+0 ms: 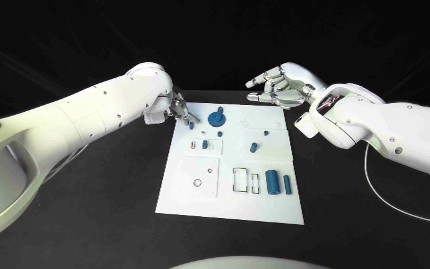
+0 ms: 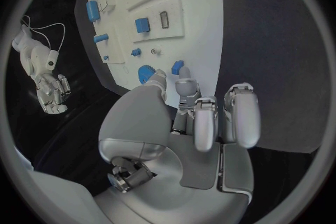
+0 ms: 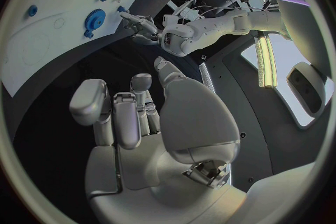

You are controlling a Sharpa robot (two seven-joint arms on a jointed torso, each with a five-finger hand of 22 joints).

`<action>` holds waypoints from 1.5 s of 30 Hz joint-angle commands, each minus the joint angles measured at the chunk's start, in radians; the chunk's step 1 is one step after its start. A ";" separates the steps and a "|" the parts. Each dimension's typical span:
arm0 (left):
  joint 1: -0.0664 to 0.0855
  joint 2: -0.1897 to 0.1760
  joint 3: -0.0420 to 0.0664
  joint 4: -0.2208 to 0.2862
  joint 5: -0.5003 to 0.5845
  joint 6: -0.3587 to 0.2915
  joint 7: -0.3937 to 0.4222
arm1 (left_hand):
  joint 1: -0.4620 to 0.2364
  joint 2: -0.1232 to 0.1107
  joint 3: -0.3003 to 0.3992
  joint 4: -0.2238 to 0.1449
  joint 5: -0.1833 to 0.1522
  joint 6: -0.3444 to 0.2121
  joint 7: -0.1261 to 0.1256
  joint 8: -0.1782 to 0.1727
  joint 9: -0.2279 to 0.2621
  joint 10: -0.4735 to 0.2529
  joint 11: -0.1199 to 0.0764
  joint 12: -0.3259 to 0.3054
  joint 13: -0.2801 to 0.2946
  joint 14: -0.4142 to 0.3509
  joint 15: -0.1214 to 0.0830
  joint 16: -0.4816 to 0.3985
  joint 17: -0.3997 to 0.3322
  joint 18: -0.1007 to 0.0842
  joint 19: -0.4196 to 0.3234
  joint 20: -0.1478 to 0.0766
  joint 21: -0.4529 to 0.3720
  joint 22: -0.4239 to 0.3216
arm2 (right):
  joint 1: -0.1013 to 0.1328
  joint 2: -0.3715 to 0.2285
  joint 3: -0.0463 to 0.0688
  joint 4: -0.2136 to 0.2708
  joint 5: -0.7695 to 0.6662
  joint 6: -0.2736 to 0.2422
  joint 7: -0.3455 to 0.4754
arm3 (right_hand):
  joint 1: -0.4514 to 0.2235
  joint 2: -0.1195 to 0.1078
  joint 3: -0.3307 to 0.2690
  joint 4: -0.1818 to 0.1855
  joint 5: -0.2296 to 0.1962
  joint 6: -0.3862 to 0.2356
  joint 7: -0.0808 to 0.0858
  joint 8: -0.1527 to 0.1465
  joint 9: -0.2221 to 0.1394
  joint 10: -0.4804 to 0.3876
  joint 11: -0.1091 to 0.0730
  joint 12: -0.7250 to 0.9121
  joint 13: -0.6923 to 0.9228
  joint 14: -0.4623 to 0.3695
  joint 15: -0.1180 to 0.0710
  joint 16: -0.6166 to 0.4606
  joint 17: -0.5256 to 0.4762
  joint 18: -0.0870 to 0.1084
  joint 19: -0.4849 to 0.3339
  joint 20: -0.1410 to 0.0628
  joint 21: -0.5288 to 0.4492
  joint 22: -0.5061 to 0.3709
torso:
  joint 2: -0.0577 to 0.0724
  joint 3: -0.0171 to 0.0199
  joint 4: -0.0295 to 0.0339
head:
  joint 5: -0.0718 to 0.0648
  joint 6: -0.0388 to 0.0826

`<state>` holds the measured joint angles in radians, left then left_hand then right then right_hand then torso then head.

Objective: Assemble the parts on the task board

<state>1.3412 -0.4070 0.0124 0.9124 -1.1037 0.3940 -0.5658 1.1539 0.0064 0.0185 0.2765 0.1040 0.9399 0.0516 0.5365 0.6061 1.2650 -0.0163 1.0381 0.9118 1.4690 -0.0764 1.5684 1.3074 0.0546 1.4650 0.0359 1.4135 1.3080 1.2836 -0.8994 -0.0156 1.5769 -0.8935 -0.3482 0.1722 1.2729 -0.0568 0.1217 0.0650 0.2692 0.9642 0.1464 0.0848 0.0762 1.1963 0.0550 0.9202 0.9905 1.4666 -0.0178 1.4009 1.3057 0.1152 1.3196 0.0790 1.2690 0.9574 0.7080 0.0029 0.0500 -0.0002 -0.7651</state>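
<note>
The white task board (image 1: pixel 192 185) lies in the middle of the black table. A blue gear (image 1: pixel 217 118) stands near its far edge. My left hand (image 1: pixel 176 110) hovers at the board's far left corner, its fingertips (image 2: pixel 183 85) right at a small blue piece (image 2: pixel 177 67) beside the gear (image 2: pixel 145 73); I cannot tell whether they touch it. My right hand (image 1: pixel 285 89) hangs above the far right corner, fingers apart and holding nothing. Several blue cylinders (image 1: pixel 272 183) lie near the board's right front, and a blue peg (image 1: pixel 253 147) is at mid-board.
A white cable (image 1: pixel 381 185) loops over the table to the right of the board. The board has empty outlined recesses (image 1: pixel 240 181) and a round hole (image 1: pixel 198 182) at its near left. Bare black table surrounds the board on all sides.
</note>
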 commanded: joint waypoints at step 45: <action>-0.006 0.018 -0.006 -0.032 0.054 -0.019 0.035 | 0.189 0.018 0.404 -0.164 0.027 -0.031 0.016 -0.001 -0.021 -0.018 0.003 -0.025 -0.039 0.102 0.000 0.002 0.263 -0.001 -0.001 -0.001 -0.006 0.053 | 0.000 0.003 0.000 -0.001 0.000 0.024 0.004 | -0.005 0.010 -0.005 0.000 0.006 0.004 -0.001 0.006 -0.002 -0.003 0.001 0.002 0.002 0.048 -0.004 -0.007 -0.001 0.000 -0.006 0.003 -0.007 0.000 | 0.000 0.0002 0.0004 | -0.003 -0.007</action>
<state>1.3361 -0.3916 0.0065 0.8812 -1.0735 0.3819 -0.5509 1.3576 0.0438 0.2809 0.2346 0.1275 0.9088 0.0607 0.5290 0.5825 1.2487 -0.0179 1.0164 0.8749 1.4690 -0.0765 1.5684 1.3080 0.0545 1.4649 0.0359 1.4135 1.3076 1.2836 -0.8979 -0.0156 1.5760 -0.8933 -0.3380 0.1726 1.2710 -0.0550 0.1217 0.0649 0.2692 0.9642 0.1464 0.0848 0.0756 1.1964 0.0551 0.9202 0.9915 1.4666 -0.0179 1.4009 1.3058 0.1152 1.3196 0.0790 1.2650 0.9574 0.7079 0.0033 0.0498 -0.0033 -0.7710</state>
